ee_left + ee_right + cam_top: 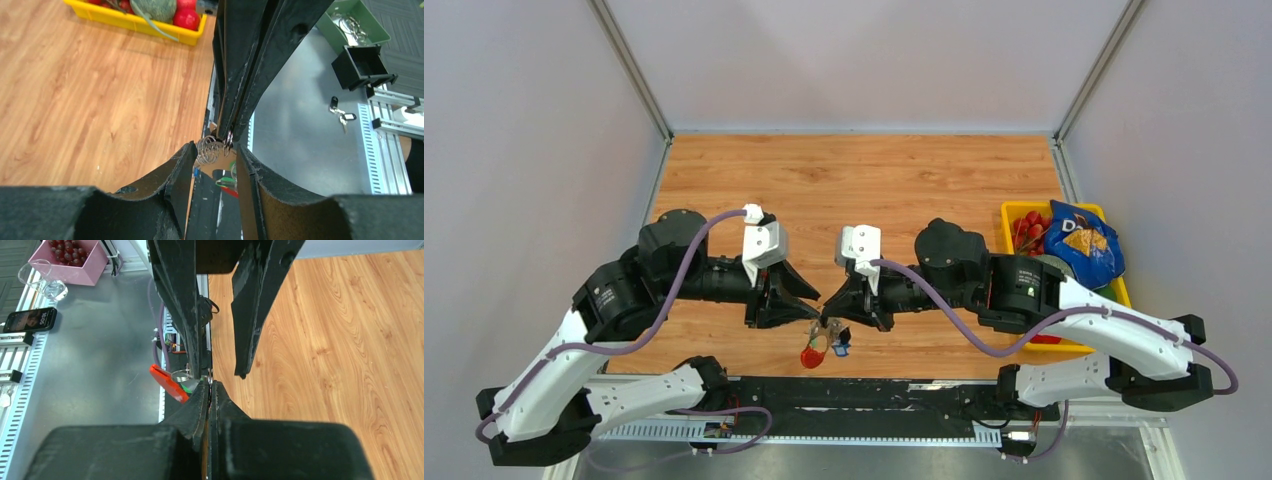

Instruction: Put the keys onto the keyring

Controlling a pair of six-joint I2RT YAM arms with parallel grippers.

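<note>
The keyring (825,338) hangs in a bunch just past the table's near edge, with its red oval tag (811,356) lowest. A small black piece (842,347), seemingly the key's head, hangs in the bunch. My right gripper (210,384) is shut on a thin ring (228,139) at the top of the bunch. Coiled silver rings (209,150), a green piece (227,181) and the red tag (169,382) dangle beside its tips. My left gripper (215,147) faces it tip to tip and stands open, its fingers either side of the rings and gripping nothing.
A yellow tray (1014,212) with red fruit and a blue snack bag (1081,243) sits at the table's right. Off the table on the grey bench lie loose keys (341,113), a black box (362,67), a green bin (357,20), a phone (30,319) and a pink box (75,260).
</note>
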